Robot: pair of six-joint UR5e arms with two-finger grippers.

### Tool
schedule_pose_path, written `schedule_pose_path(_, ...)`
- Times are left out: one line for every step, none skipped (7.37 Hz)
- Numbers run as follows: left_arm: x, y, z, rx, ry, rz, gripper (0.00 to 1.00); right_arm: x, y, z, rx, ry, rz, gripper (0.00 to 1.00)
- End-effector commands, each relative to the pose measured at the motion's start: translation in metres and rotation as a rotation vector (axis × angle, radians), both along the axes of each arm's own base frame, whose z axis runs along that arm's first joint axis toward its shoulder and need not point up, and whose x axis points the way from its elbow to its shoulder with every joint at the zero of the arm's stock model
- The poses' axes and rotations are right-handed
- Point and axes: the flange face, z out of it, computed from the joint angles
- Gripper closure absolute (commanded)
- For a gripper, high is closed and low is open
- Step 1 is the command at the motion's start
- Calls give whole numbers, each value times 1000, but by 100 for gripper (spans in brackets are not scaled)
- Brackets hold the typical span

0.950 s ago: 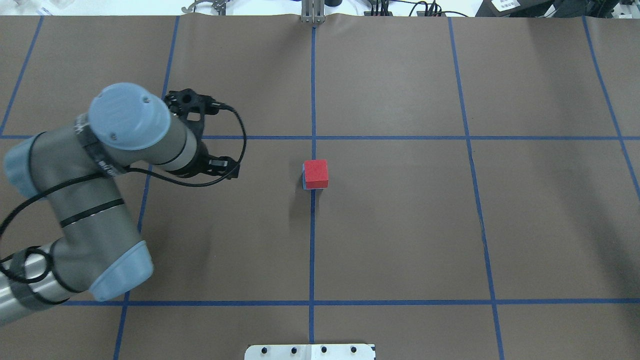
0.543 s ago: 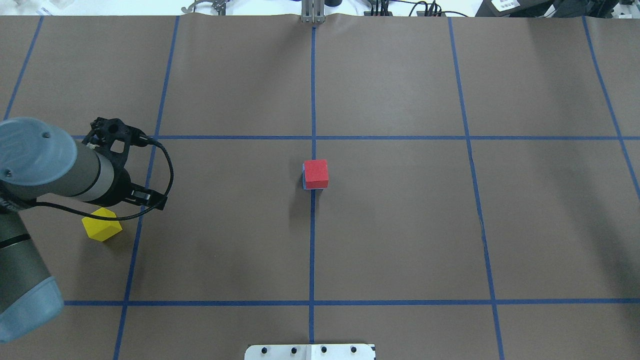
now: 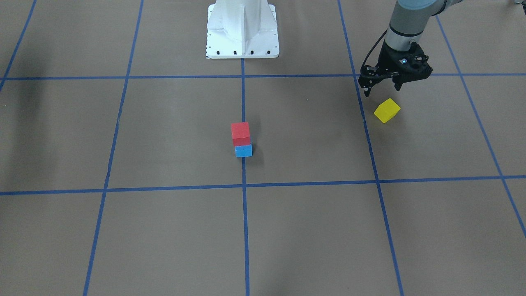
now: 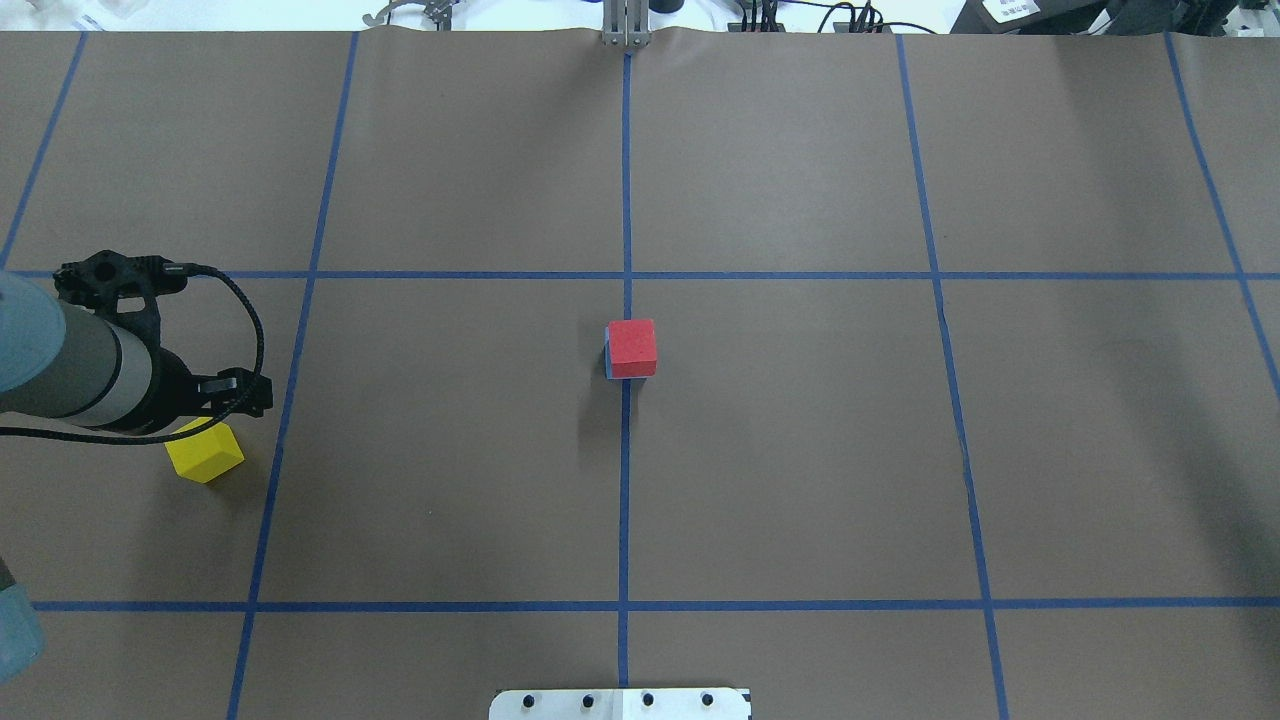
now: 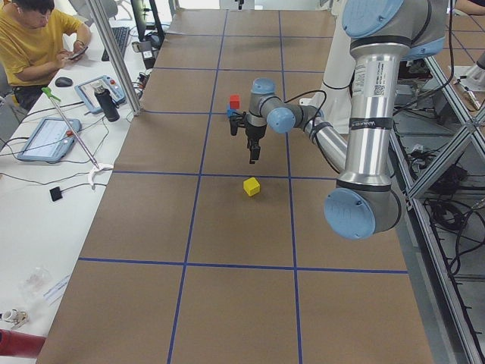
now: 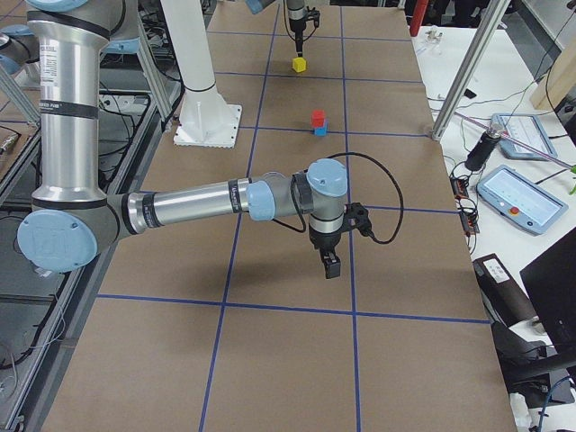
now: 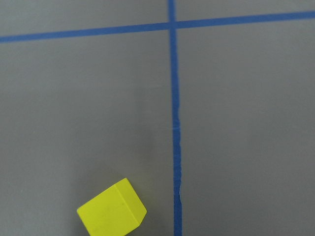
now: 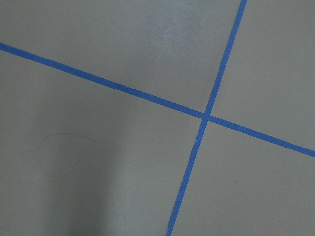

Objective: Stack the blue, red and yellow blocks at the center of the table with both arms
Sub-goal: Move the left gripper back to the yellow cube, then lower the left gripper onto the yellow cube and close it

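Two blocks are already stacked: the red block (image 3: pixel 240 132) sits squarely on the blue block (image 3: pixel 243 150), on the centre tape line (image 4: pixel 624 500) of the table (image 4: pixel 800 480). From overhead the red block hides nearly all of the blue one; only a thin blue sliver shows at its left edge.

The yellow block (image 3: pixel 387 110) lies alone on the paper well to the robot's left of the stack, just beyond a lengthwise tape line. It is turned askew to the grid. In the left wrist view it sits low and left, and its lower edge meets the frame bottom.

The left gripper (image 3: pixel 382 87) points down and hangs above the table just beside the yellow block, not touching it. Its fingers stand apart with nothing between them. From overhead the wrist hides the fingers; the wrist camera shows none of them.

The right gripper (image 6: pixel 330 265) appears clearly only in the exterior right view, pointing down over bare paper on the robot's right side. Apart or together: cannot tell. Its wrist camera shows only a tape crossing.

Writing: a label strip on the left arm's upright tube carries print too small to read.

Surroundings: the white robot base (image 3: pixel 241 28) is bolted at the table's edge. Beside the far long edge sit an operator (image 5: pixel 38 45) in a yellow shirt, a tablet (image 5: pixel 47 139) and a dark bottle (image 5: pixel 106 102).
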Motion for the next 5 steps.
schedule_pose_path(7,-5,27,-32,9,-36,0,0,0,-2,43,-5,-4,1)
schedule_pose_path(10,-7,62,-13,19,-21,0,0,0,-3,65,-7,-7,1)
schedule_pose_path(2,-1,85,46,33,31,0,0,-2,0,77,-8,-7,1)
schedule_pose_path(0,2,87,50,44,53,0,-1,-7,7,93,-10,-5,1)
schedule_pose_path(5,4,93,5,58,62,0,-1,-9,18,105,-12,-5,1)
